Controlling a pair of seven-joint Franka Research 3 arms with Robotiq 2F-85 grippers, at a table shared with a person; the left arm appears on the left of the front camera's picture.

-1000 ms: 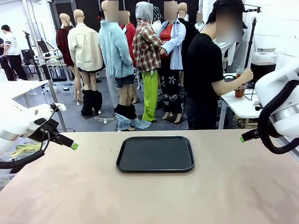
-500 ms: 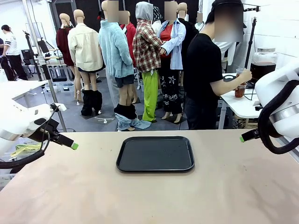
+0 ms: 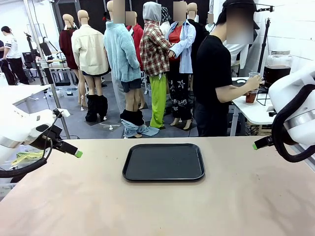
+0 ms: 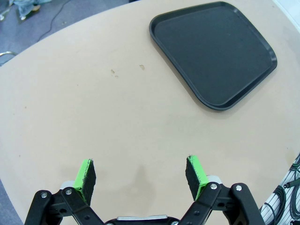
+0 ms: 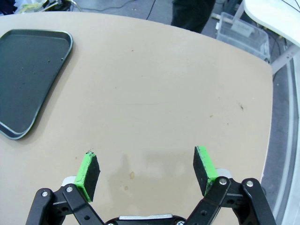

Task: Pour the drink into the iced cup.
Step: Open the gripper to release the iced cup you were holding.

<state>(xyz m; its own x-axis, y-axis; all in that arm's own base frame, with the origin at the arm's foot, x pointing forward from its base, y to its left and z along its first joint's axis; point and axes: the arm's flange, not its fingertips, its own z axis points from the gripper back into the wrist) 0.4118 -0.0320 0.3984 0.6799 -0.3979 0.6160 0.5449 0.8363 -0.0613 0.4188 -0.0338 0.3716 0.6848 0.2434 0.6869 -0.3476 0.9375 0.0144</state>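
Standing at the side table: a person in a black shirt beyond the far right of the work table holds a clear cup (image 3: 254,76) in one hand (image 3: 255,81), just over a second cup (image 3: 251,95) on the white side table (image 3: 253,112).
Drink, look: reddish-brown in the lower cup; dark brown in the large glass dispenser jar (image 3: 278,67) just behind, filling the jar to below its neck.
Drink, place: on the side table, well apart from both grippers and beyond the work table's far right corner.
Axis: both cups and the jar stand upright, long axis vertical; whether the held cup is tilted is too small to tell.
Left gripper (image 4: 140,174): jaws spread wide, nothing between the green pads (image 4: 86,174), hanging over bare tabletop near the left edge.
Right gripper (image 5: 146,171): jaws spread wide, empty, over bare tabletop near the right edge.
Tray (image 3: 164,162): black, rounded corners, lying flat at mid-table toward the far side, nothing on it.
Open room: the tan work table (image 3: 157,206) is bare all around the tray, with wide free surface between tray and each gripper and along the near edge.
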